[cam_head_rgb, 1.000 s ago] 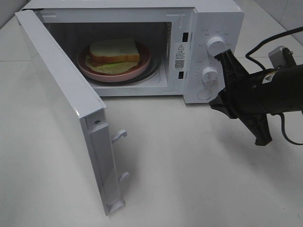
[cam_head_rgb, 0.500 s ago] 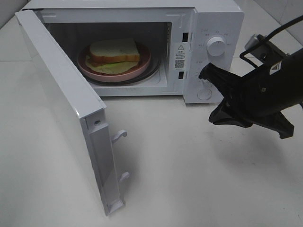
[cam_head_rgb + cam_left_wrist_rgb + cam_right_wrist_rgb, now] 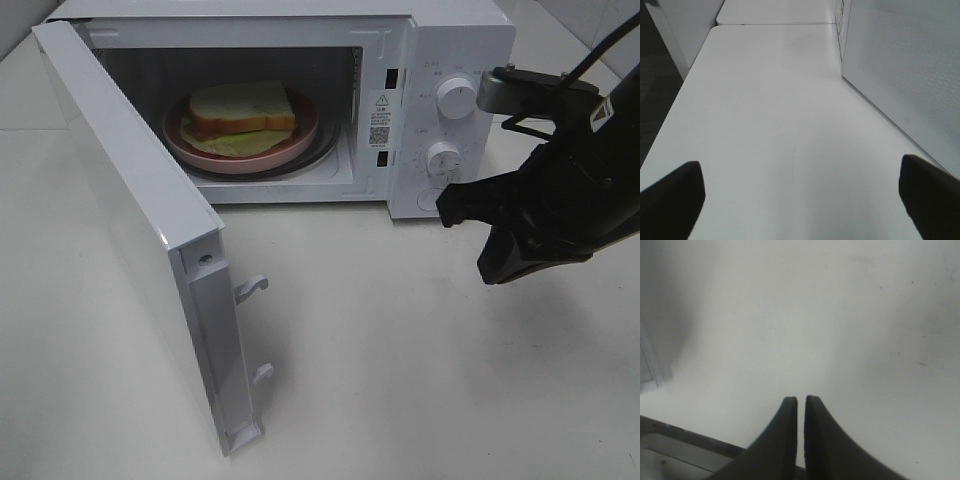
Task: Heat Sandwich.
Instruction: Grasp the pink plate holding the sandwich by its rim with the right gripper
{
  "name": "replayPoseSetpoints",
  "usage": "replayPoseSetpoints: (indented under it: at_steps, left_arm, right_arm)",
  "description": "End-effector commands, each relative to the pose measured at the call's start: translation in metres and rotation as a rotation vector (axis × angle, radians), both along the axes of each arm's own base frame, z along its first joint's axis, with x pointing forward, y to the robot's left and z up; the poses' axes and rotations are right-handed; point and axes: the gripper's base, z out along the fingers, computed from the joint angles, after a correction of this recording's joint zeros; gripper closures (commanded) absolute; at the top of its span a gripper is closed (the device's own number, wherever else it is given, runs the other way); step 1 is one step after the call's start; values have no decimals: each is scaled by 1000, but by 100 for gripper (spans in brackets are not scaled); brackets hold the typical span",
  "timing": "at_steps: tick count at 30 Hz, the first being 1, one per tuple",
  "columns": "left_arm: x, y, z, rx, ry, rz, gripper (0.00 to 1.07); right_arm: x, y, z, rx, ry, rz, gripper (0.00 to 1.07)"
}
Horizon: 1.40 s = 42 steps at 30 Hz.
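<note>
While the white box-shaped microwave oven (image 3: 460, 40) stands open at the 12 o'clock end of the white tabletop (image 3: 400, 350), the white sliced-bread sandwich with green-yellow filling (image 3: 242, 108) lies inside the cavity. It rests on a round pink plate (image 3: 300, 143) and covers most of it.

Flat white oven door (image 3: 120, 220): hinged on the cavity's 9 o'clock side, swung out toward 7 o'clock, with two latch hooks showing on its free edge.

Control panel at 3 o'clock of the cavity: upper round white knob (image 3: 457, 97), with the lower round white knob (image 3: 443, 158) beneath it.

Right gripper (image 3: 801, 400): black fingers drawn together with only a thin slit between them, nothing clamped, over bare tabletop. Its black arm (image 3: 570, 210) hangs at 3 o'clock, just in front of the panel. I cannot tell whether it touches the panel.

Left gripper (image 3: 800, 192): black fingers spread wide apart, empty, above bare tabletop, with the door's outer face alongside.
</note>
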Motion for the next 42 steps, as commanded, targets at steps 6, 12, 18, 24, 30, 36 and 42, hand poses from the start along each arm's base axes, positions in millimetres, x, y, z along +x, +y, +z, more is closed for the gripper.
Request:
replayPoseSetpoints:
  at_steps: [6,12,18,24,30,36,42]
  left_arm:
    - [-3,-1,0,-5,-33,3,5]
    - [-3,-1,0,-5,-33,3,5]
    - [-3,-1,0,-5,-33,3,5]
    - [-3,-1,0,-5,-33,3,5]
    - [-3,-1,0,-5,-33,3,5]
    - [-3,-1,0,-5,-33,3,5]
    - [-3,-1,0,-5,-33,3,5]
  right_arm:
    - [-1,-4,10,-160,-78,539,97]
    - [-2,-4,9,-244,-162,969,96]
    - [-1,-5,9,-296,-219,1205,95]
    - [3,-8,11,-372,-239,1297,73]
    - [4,-10,11,-401,-242,1308,37]
    - [6,-9,11,-396,-253,1250,16]
    - [7,-8,12,-399,-272,1248,16]
